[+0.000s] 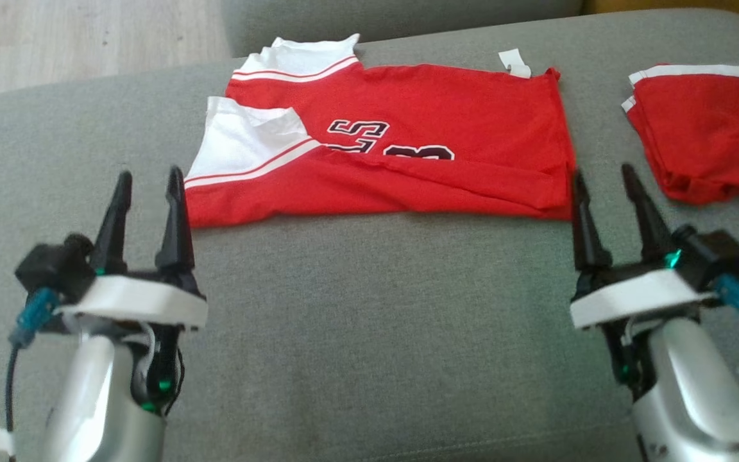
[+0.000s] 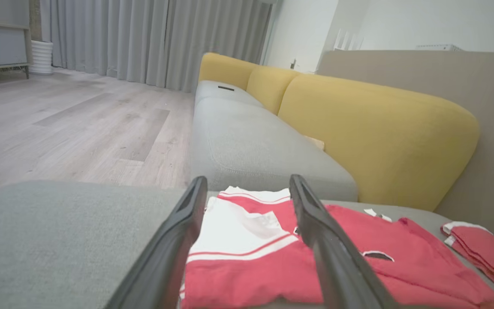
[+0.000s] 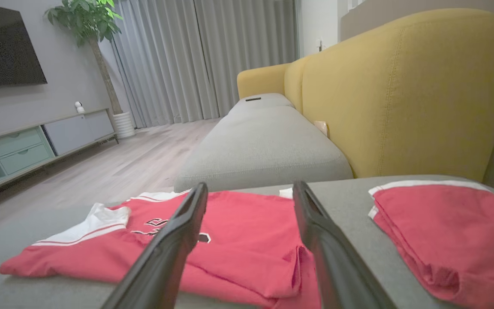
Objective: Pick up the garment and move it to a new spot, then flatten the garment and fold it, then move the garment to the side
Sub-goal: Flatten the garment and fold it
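**Subject.** A red sports jersey with white sleeves and dark lettering [image 1: 408, 147] lies spread on a grey fabric seat cushion [image 1: 369, 333], towards its far side. Its near long edge looks doubled over onto the body. The turned-up band covers the lower part of the lettering, so a first lengthwise fold is judged to be in place and further folding is still to do.

**Tools.** The left gripper [image 1: 151, 172] and the right gripper [image 1: 602, 171] each stand with fingers parted and nothing between them. Neither has hold of cloth.

**Governing relation.** The jersey's long axis runs crosswise to the robot. The sleeve end is on the robot's left and the hem end on its right. The garment lies ahead of both grippers, past their fingertips. The left gripper sits at the near sleeve-end corner and the right gripper at the near hem-end corner. Neither arm is clearly the nearer, as each is matched to its own end. In the head view the inner fingertip of each gripper falls right at the cloth's edge. The pictures do not settle whether either one touches it.

**Adjacent item.** A second red garment with white trim, already folded [image 1: 703, 135], lies on the same cushion just beyond the hem end, apart from the jersey.

**Assessment.** A two-handed grasp of the near edge, one corner per arm, appears to suit this layout. The right arm has the tighter clearance because of the folded piece beside it.
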